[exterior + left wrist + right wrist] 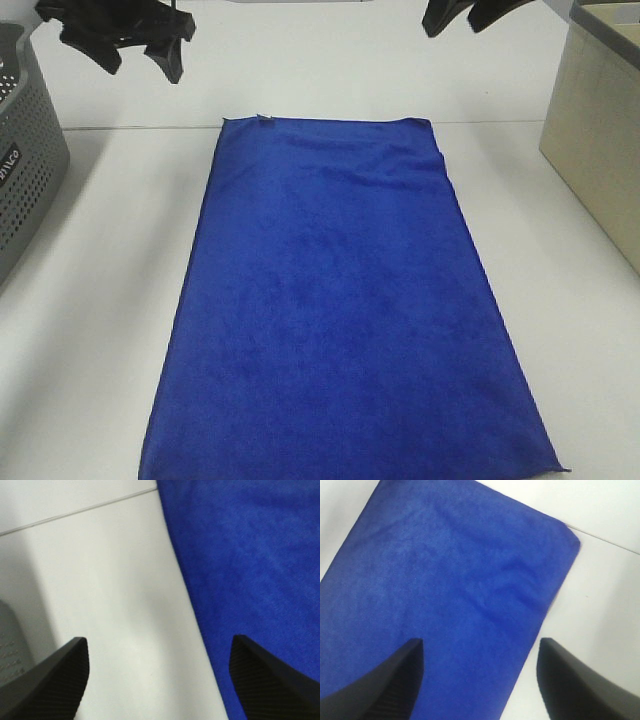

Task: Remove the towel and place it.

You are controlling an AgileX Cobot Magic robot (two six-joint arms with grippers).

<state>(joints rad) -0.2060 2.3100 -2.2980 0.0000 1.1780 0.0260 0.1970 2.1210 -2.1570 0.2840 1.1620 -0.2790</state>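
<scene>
The royal-blue towel (340, 300) lies flat on the white table (100, 300), running from the table's seam to the near edge of the head view, with a small white tag (265, 118) at its far left corner. My left gripper (135, 45) hangs open and empty, high above the table's far left. In the left wrist view its black fingers (50, 680) stand wide apart above the towel's (250, 570) left edge. My right gripper (465, 15) hangs open and empty at the far right. The right wrist view shows the towel's (445, 580) far right corner at the upper right, beyond the spread fingers (385, 685).
A grey perforated basket (25, 170) stands at the table's left edge. A beige box (600, 130) stands at the right edge. Bare white table (600, 605) lies on both sides of the towel.
</scene>
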